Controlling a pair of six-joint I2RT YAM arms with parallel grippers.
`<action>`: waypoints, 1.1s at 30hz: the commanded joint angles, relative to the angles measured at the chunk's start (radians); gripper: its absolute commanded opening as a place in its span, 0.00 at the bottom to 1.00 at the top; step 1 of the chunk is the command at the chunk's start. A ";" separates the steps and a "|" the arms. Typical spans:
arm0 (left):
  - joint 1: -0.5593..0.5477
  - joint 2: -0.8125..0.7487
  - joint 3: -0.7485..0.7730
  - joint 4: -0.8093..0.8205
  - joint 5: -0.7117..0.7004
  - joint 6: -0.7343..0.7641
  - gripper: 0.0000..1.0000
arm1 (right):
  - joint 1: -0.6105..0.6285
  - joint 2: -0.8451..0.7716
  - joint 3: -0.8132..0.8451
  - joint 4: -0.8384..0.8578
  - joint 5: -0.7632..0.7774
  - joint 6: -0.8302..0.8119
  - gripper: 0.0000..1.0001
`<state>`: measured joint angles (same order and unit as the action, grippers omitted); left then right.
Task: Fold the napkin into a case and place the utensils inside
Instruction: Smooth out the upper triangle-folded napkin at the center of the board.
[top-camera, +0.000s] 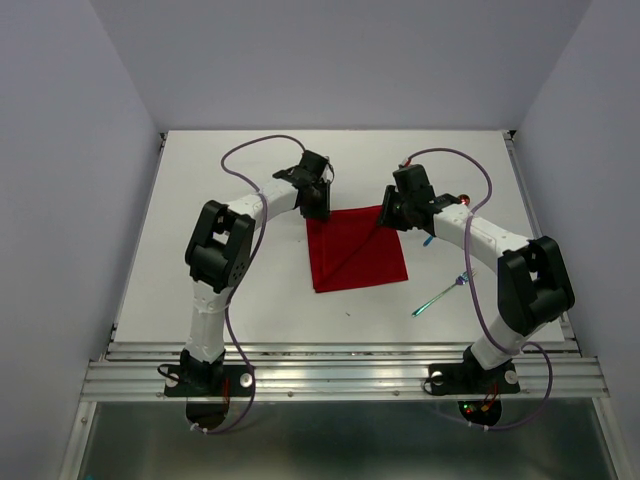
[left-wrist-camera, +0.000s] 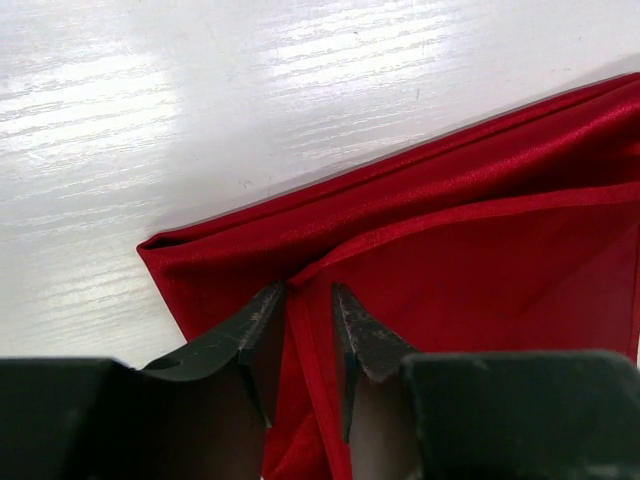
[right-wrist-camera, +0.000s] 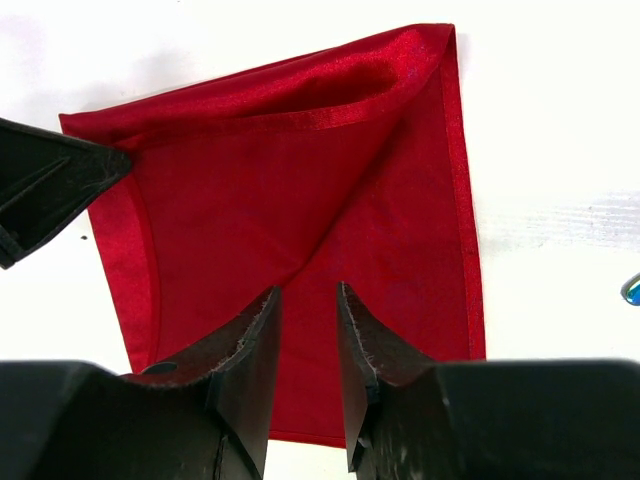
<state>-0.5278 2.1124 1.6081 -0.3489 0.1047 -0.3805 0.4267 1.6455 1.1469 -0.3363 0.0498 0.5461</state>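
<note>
White table (top-camera: 200, 200) between pale grey walls. Napkin (top-camera: 358, 255) lies at its centre, roughly square, with a diagonal crease running from its far right corner to its near left corner.

Left gripper (top-camera: 316, 205) is at the napkin's far left corner. Its fingers (left-wrist-camera: 250, 325) stand narrowly apart, astride a raised hem; whether they pinch it cannot be told.

Right gripper (top-camera: 392, 215) is at the napkin's far right corner. Its fingers (right-wrist-camera: 245, 345) are a narrow gap apart over the cloth where the crease begins, and a grip cannot be confirmed.

Fork (top-camera: 438, 297) lies apart to the right of the napkin's near edge. Spoon (top-camera: 466, 201), its red bowl and blue handle end showing, lies to the right of the napkin's far edge, beside the right arm.
</note>
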 joint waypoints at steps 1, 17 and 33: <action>0.005 -0.002 0.042 -0.004 0.007 0.020 0.32 | 0.003 -0.026 -0.001 -0.001 0.013 -0.006 0.34; 0.023 -0.060 0.038 -0.010 0.015 0.037 0.00 | 0.003 -0.007 0.013 -0.001 0.013 -0.006 0.34; 0.054 -0.078 0.009 0.013 0.072 0.034 0.00 | 0.003 0.114 0.128 -0.006 0.024 -0.040 0.33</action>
<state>-0.4702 2.1117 1.6287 -0.3542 0.1493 -0.3595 0.4267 1.7557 1.2266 -0.3420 0.0559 0.5274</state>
